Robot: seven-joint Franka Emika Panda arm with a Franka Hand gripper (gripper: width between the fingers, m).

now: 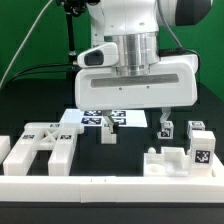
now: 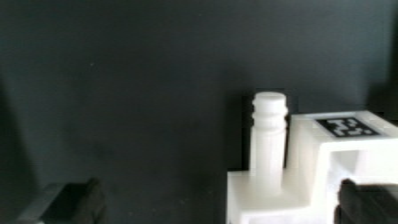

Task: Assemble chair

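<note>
White two-finger gripper spread wide, holding nothing, hovers over black table. Chunky matte white chair parts on table: slotted frame at exterior view's left, tagged notched block at right, small tagged cubes behind it. Wrist view: upright white peg beside tagged white part, dark fingertips well apart.

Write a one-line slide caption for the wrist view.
Open jaws frame the upright peg of a white chair part, beside its square tag, over the black table.
</note>
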